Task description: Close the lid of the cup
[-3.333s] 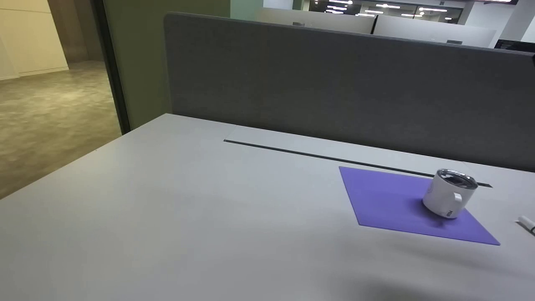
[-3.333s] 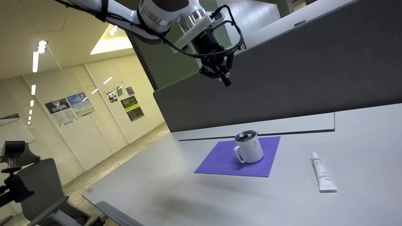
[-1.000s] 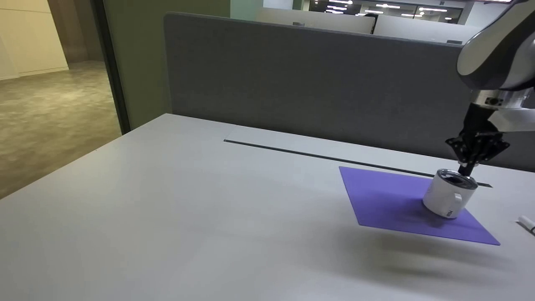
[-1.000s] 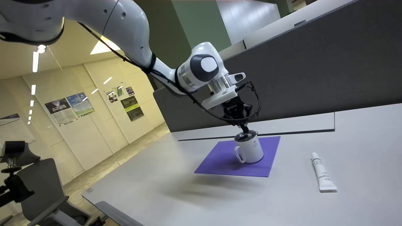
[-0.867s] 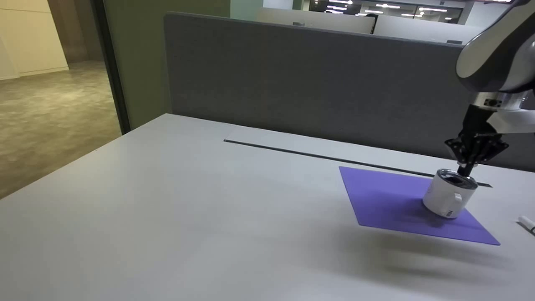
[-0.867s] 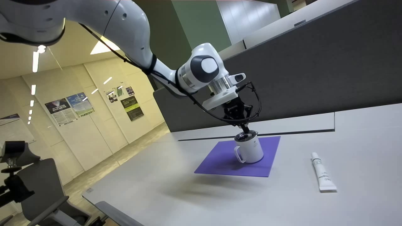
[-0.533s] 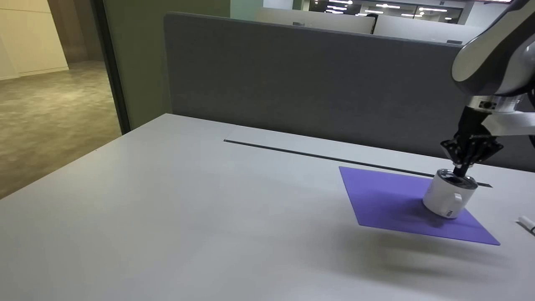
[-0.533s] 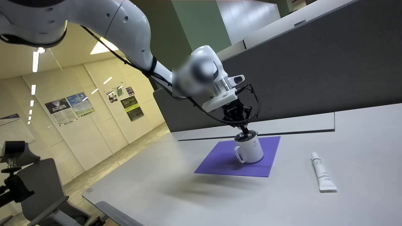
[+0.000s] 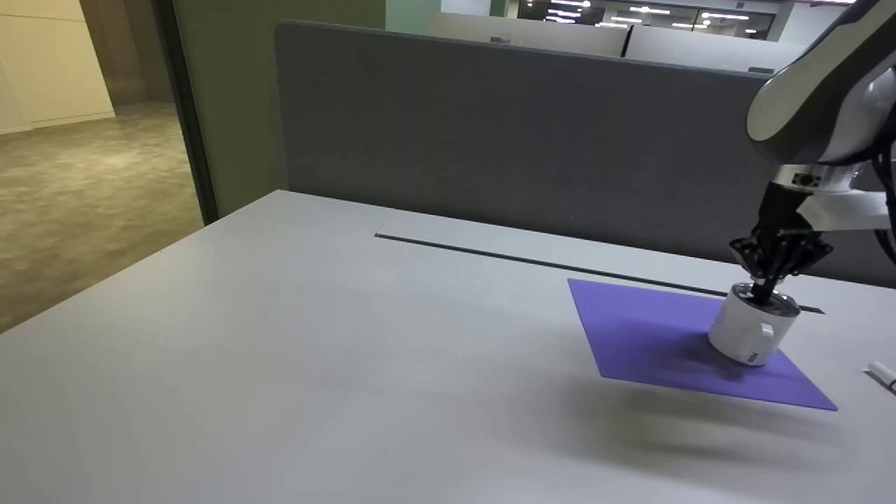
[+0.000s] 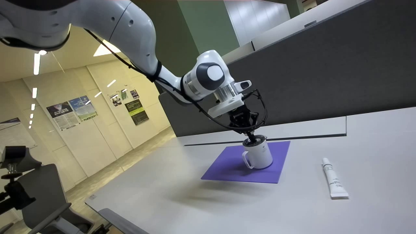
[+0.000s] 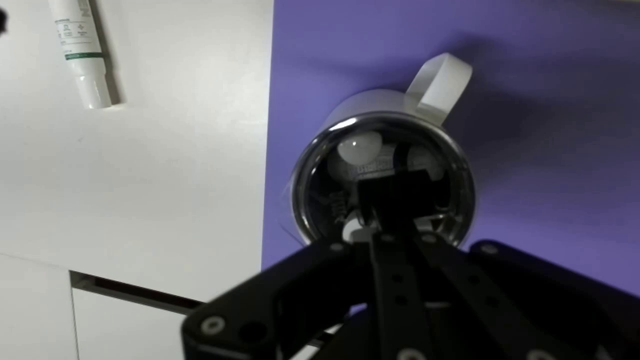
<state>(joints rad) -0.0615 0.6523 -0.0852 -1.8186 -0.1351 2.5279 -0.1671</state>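
Observation:
The cup [image 9: 740, 330] is a short white mug with a handle, upright on the purple mat [image 9: 630, 325]. It also shows in an exterior view [image 10: 261, 157] and in the wrist view [image 11: 377, 102]. The lid [image 11: 327, 200] is dark and glossy inside a shiny rim and sits on the cup's top. My gripper [image 9: 761, 295] points down onto the lid with its fingertips together. In the wrist view the fingertips [image 11: 397, 197] cover the lid's middle and lower part. They look in contact with the lid or just over it; I cannot tell which. Any lid opening is hidden or unclear.
A white tube [image 10: 334, 180] lies on the table beside the mat; it also shows in the wrist view [image 11: 82, 47]. A dark slot [image 9: 532, 262] runs along the table's back. A grey partition [image 9: 560, 154] stands behind the table.
The arm has come down from high above to the cup. Over the last second the fingertips moved slightly across the lid, leftward in both exterior views, and a little lower. The cup has not moved.

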